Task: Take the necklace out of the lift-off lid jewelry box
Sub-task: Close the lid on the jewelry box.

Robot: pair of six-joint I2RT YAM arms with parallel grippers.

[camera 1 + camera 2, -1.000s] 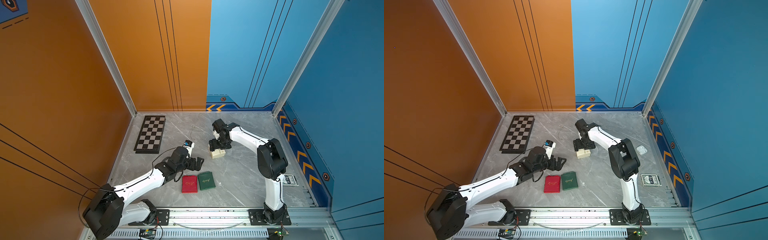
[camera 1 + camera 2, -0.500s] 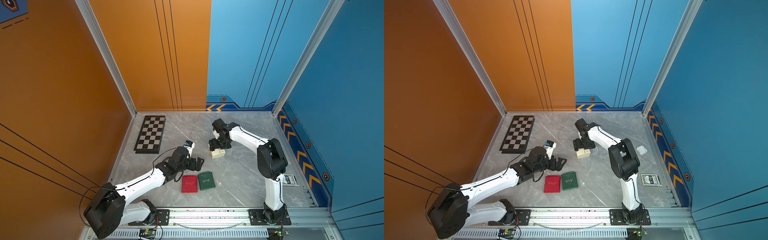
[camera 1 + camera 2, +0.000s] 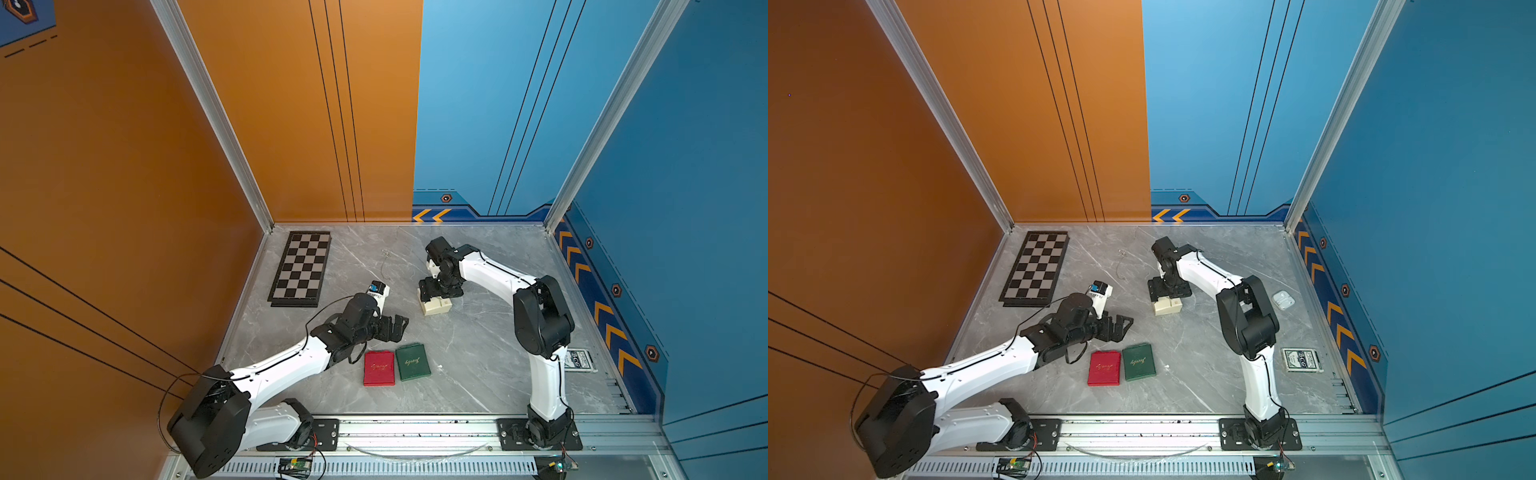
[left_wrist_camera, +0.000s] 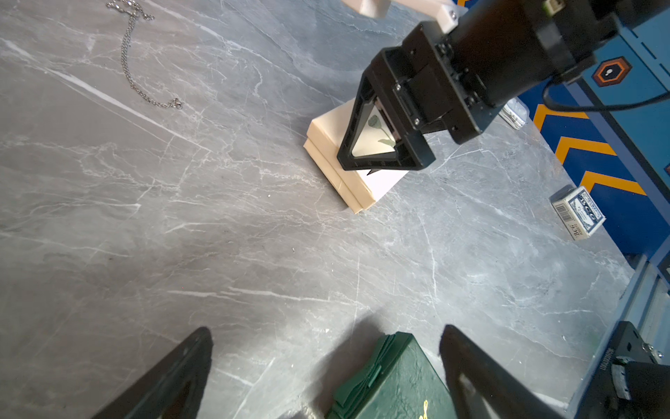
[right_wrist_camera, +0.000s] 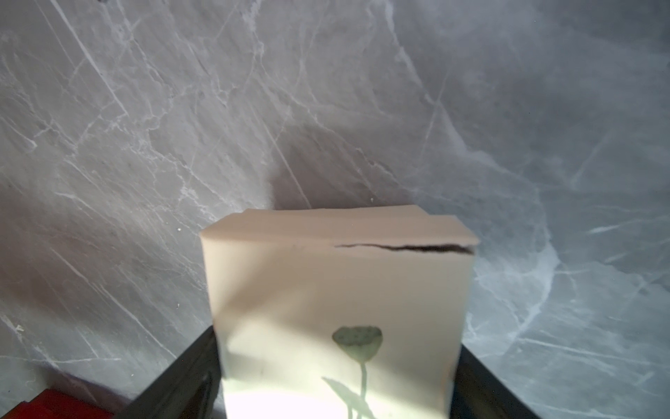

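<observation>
Working the lid step, by the look of it: bracketing the square cream cardboard jewelry box from above with the right gripper, jaws spread wide and lying against two opposite sides of the flower-printed lift-off lid, so apparently gripping it. Finding that lid slightly askew on the base, with a dark gap showing along one edge. Hovering the left gripper well apart from the box, jaws gaping wide and carrying nothing, over a dark green embossed booklet. Seeing nothing of the box's inside, so not telling whether anything is lying in there. Noticing a thin silver chain necklace lying loose on the grey marbled tabletop, near the box but not touching it, on the side toward the black-and-grey checkered board. Judging, if that chain is the one wanted, the taking-out as done and the lid as being reseated; otherwise, as being raised. Calling next for either a straight lift clear of the base or a level press down and a release, without dragging the light box
</observation>
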